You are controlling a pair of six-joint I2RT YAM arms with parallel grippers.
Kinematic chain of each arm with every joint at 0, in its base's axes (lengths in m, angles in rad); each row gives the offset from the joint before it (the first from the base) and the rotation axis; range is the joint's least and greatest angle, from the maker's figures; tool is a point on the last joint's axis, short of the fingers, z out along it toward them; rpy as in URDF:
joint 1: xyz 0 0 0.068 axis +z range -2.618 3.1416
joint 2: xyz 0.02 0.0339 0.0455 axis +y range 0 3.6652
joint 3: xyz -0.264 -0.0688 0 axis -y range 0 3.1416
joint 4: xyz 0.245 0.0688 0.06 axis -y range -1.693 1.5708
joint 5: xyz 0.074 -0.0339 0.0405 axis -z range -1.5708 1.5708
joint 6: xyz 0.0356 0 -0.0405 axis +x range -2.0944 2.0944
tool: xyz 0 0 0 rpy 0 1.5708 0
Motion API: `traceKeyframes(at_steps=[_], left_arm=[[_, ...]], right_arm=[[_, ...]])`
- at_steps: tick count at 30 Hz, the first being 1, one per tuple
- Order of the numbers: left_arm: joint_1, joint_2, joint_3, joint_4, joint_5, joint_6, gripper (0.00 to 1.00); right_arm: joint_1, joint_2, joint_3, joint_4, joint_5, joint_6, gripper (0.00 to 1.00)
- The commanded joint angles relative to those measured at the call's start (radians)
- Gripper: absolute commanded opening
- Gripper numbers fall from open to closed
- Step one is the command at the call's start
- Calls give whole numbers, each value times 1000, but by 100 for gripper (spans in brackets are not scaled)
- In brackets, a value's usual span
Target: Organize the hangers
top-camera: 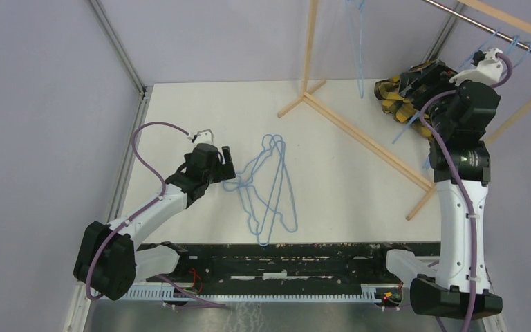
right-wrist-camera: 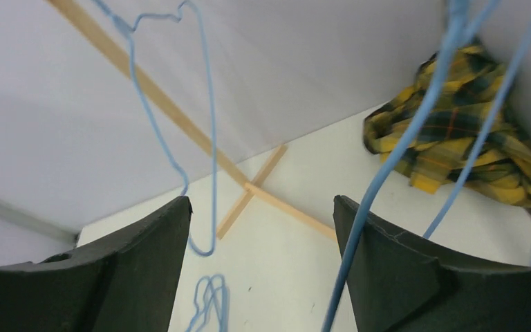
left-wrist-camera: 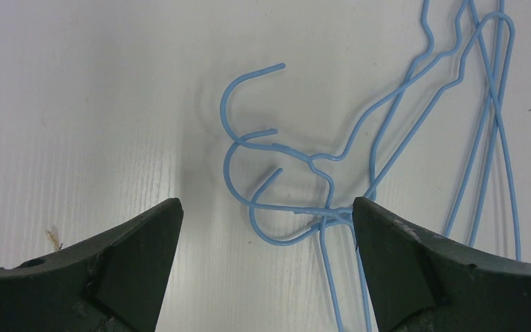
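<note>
Your left pincer (left-wrist-camera: 266, 214) stands with jaws apart above the table (left-wrist-camera: 76, 104), holding nothing. The tangled hangers (top-camera: 266, 187) lie flat just ahead of it. Their three hooks (left-wrist-camera: 222, 107) overlap between the jaws, and the necks cross close by the right-hand finger.

Risk: closing here may catch more than one wire, so the whole knot would lift or drag together.

Your right pincer (right-wrist-camera: 263, 207) is also apart, up by the rail (top-camera: 456, 15). A hung hanger's wire (right-wrist-camera: 394, 159) runs just beside its right finger, and a careless sweep could unhook it.
</note>
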Motion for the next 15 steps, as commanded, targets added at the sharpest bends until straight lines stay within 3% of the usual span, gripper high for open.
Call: traceKeyframes(at_steps=[1, 4, 8, 15], left_arm=[[-5, 2, 9, 51, 0, -23, 99], [-5, 4, 8, 51, -1, -22, 99], [-7, 10, 9, 47, -6, -22, 99], [-6, 9, 7, 39, -14, -20, 99]], right_arm=[[15, 77, 104, 6, -266, -16, 83], [82, 142, 163, -50, -324, -74, 81], [220, 177, 172, -103, -269, -154, 81], [249, 144, 90, -80, -171, -148, 81]])
